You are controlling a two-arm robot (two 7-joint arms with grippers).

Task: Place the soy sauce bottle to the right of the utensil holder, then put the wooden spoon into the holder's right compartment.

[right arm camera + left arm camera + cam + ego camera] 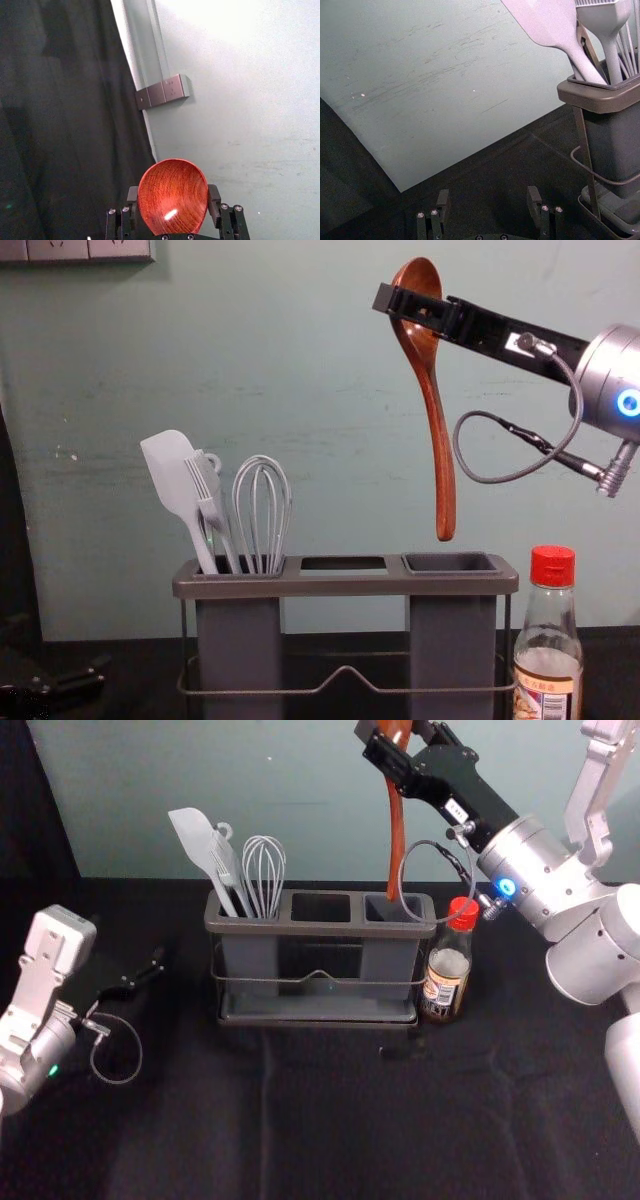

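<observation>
Left claw (pixel 489 201) is parked over the tabletop's (pixel 300 1140) left side, spread and empty. Then the grey utensil holder (pixel 300 586), and above its right compartment (pixel 452 563) the glossy reddish-brown wooden spoon (pixel 442 460), handle down, bowl pinched in the right claw (pixel 404 306). Probably light, stiff, kinda slick; bowl's a decent grab. Red-capped glass soy sauce bottle's (pixel 548 635) already right of the holder.
</observation>
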